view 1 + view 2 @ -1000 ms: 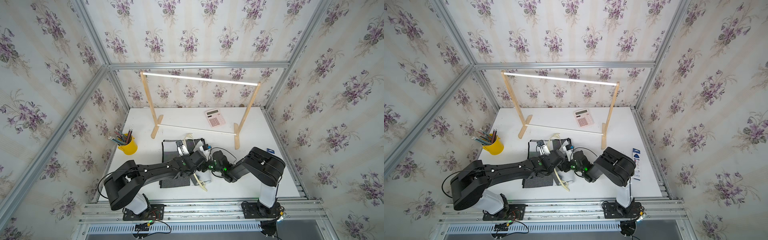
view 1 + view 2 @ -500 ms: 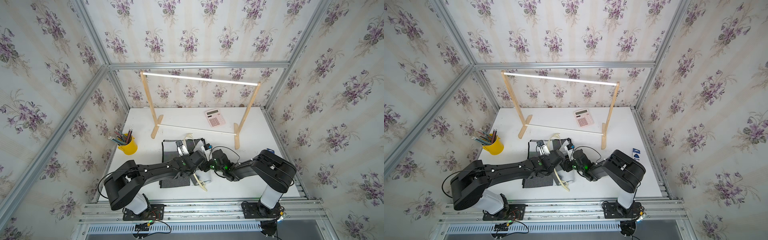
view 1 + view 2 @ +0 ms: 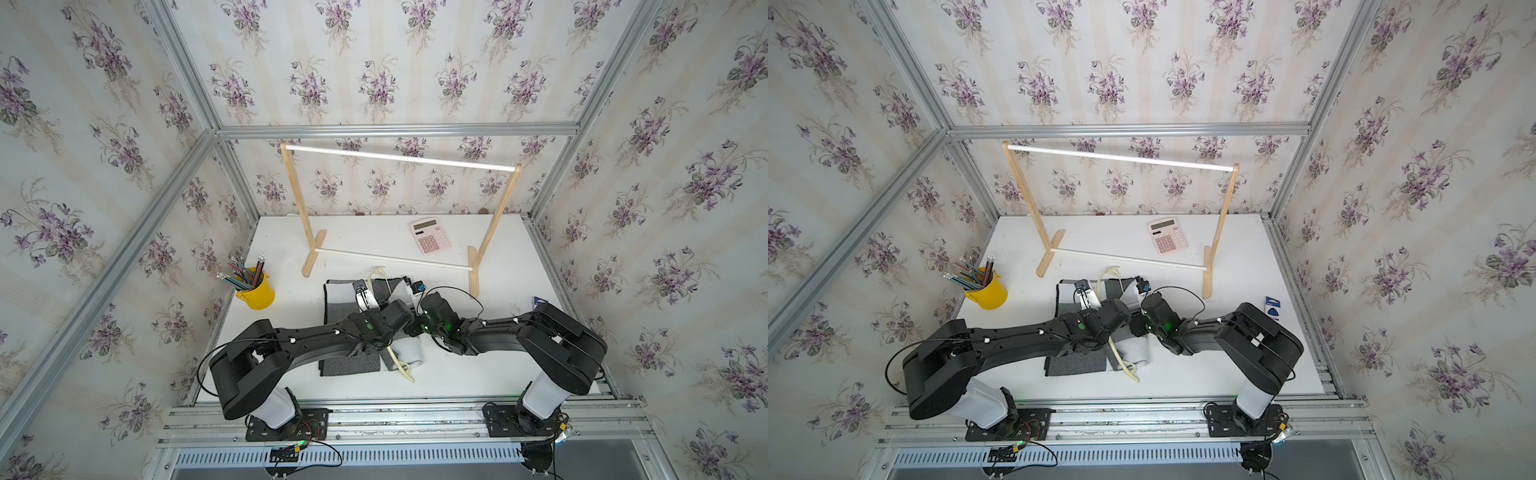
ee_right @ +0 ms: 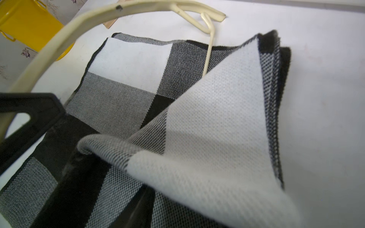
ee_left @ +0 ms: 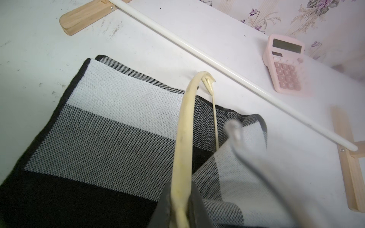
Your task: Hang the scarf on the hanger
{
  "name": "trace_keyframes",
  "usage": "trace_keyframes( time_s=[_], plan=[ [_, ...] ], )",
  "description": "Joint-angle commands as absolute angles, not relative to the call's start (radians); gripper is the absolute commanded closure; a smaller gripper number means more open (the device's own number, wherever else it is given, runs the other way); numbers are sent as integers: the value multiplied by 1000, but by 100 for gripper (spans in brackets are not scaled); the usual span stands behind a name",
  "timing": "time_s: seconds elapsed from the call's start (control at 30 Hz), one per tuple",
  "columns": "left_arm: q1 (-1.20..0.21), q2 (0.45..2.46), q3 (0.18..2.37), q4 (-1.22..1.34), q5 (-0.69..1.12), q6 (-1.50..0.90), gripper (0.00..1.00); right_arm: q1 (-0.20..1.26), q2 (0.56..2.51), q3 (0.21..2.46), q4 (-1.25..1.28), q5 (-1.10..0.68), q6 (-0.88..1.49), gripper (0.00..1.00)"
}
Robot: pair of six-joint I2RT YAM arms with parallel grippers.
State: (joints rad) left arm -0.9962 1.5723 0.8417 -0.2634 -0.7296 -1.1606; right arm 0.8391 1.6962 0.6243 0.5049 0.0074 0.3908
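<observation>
Knitted checkered scarf [image 5: 110, 138], arched cream hanger [image 5: 182, 138]

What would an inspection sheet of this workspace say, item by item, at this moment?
Surface: white tabletop, faint scuff marks.
Job's things: black, white and grey checked knitted scarf lies on the table, one lifted fold covering the slim lower bar of the thin cream arched hanger.
Clutter: pink calculator, yellow cup of pencils, small blue-and-white pack, tall wooden rack with white rods.
Grippers: left gripper shut on the hanger's arch; right gripper at the lifted fold, grip unclear.
Cables: black cable loops at both wrists; no snag seen.
Surroundings: purple-flowered wallpaper, aluminium frame.
</observation>
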Motion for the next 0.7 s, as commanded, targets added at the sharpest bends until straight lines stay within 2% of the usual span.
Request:
trace_keyframes(
  time_s=[0.0, 0.2, 0.33, 0.47, 0.67],
  plan=[
    [-994, 1604, 828, -572, -635, -1044, 100, 838, 1712, 643, 507, 22, 416, 44],
    [-994, 1610, 831, -569, -630, -1039, 100, 838, 1742, 672, 570, 30, 424, 47],
    [-994, 1614, 833, -569, -629, -1039, 100, 838, 1784, 689, 648, 17, 419, 61],
    [-994, 1619, 834, -563, -627, -1037, 100, 836, 1855, 722, 724, -30, 394, 69],
    [-994, 1624, 833, -562, -626, -1036, 100, 822, 1967, 754, 887, -139, 398, 70]
  ],
)
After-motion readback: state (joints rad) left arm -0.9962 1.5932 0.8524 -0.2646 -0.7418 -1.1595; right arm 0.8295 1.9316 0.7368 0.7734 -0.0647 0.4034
